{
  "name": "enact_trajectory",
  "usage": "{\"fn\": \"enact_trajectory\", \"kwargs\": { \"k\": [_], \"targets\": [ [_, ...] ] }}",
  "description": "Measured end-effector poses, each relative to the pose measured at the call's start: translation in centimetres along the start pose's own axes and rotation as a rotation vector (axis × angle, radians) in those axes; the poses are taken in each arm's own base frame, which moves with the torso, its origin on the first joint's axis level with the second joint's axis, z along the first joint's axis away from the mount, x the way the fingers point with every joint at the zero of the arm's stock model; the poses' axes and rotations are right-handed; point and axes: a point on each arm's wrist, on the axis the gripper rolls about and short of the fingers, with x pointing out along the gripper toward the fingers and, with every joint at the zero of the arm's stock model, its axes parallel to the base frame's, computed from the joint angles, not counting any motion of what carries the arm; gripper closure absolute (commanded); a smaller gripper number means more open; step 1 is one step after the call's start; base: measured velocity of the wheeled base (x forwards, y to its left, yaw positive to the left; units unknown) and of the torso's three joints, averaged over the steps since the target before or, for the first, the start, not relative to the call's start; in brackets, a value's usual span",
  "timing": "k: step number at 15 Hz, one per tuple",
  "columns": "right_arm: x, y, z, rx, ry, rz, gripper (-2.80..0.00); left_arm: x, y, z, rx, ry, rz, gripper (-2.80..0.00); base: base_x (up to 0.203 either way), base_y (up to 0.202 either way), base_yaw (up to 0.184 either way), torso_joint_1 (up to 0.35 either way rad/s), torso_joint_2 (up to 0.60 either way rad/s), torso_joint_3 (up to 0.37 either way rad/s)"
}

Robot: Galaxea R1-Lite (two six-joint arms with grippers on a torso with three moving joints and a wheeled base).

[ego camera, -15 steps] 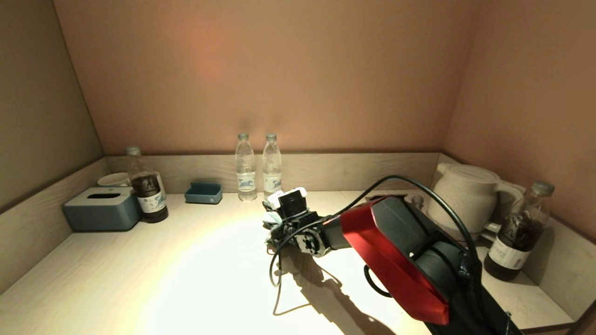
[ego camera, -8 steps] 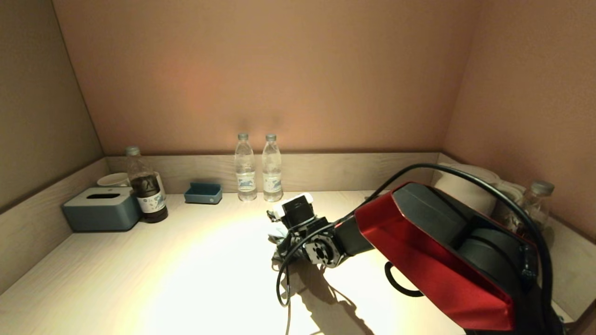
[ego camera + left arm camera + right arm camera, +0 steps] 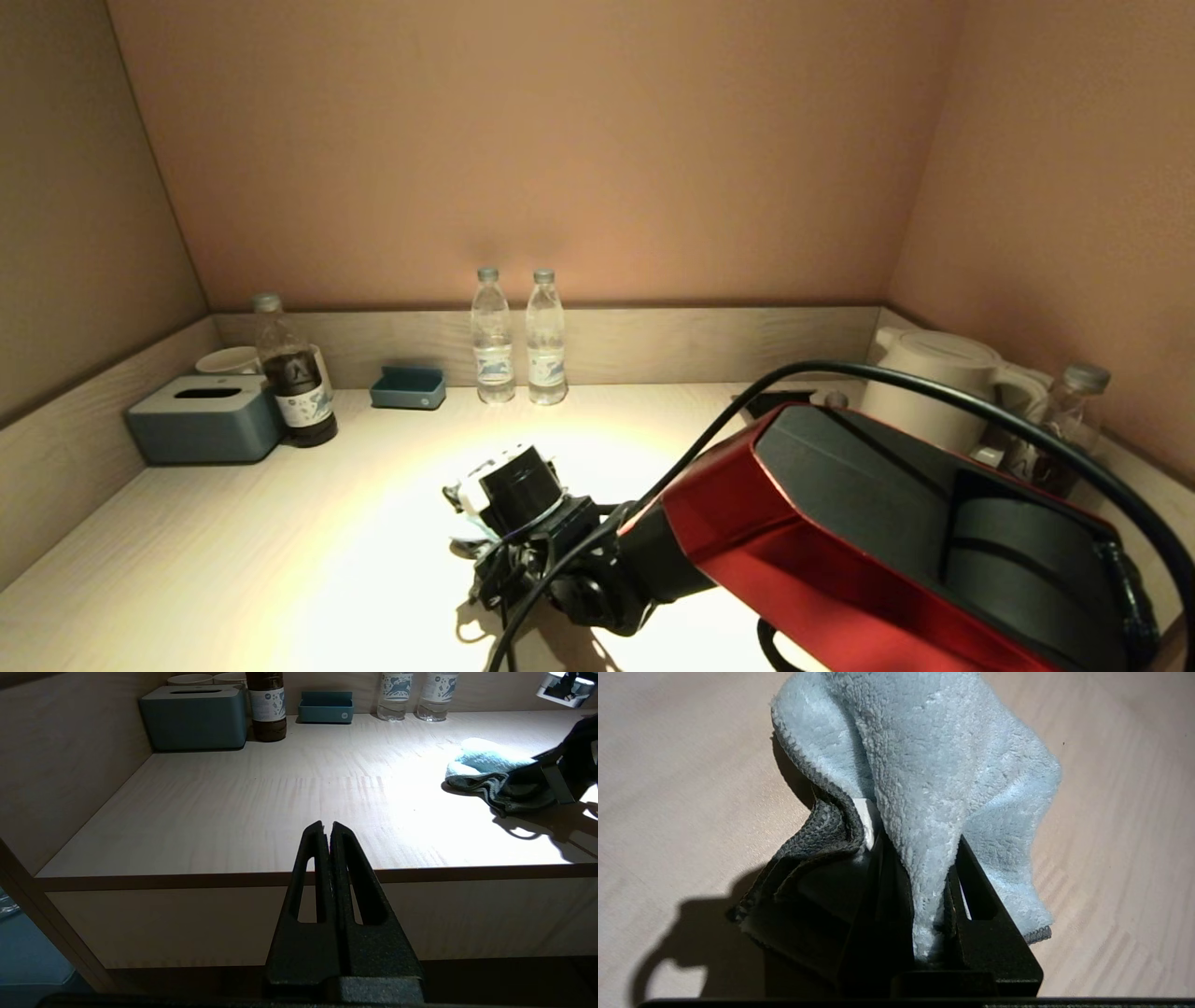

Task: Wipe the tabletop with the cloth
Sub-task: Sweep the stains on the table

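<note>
My right end effector, pinching the cloth, has swept nearer and leftward across the worktop; open surface lies leftward. Left end effector: pressed together, before the front edge.

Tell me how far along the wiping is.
Done: the right hand is shut on the cloth, so pickup is over. In hand: the cloth lies on the tabletop near its lit middle, so a stroke looks under way. Left: no wiped area shows, so coverage cannot be judged; the side by the tissue box probably remains. The left hand idles, shut, before the front edge.
</note>
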Motion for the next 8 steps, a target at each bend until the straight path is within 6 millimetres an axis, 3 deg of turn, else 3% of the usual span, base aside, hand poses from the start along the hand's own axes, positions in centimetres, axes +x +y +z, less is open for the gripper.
{"fn": "enact_trajectory", "kwargs": {
  "k": [5, 8],
  "targets": [
    [1.5, 1.5, 2.3, -0.012, -0.104, 0.006, 0.00, 0.0, 0.0, 0.0, 0.000, 0.000, 0.000, 0.00, 0.000, 0.000, 0.000, 0.000, 0.00, 0.000],
    [3.6, 0.7, 3.2, 0.008, -0.136, -0.023, 0.00, 0.0, 0.0, 0.0, 0.000, 0.000, 0.001, 0.00, 0.000, 0.000, 0.000, 0.000, 0.00, 0.000]
  ]
}}
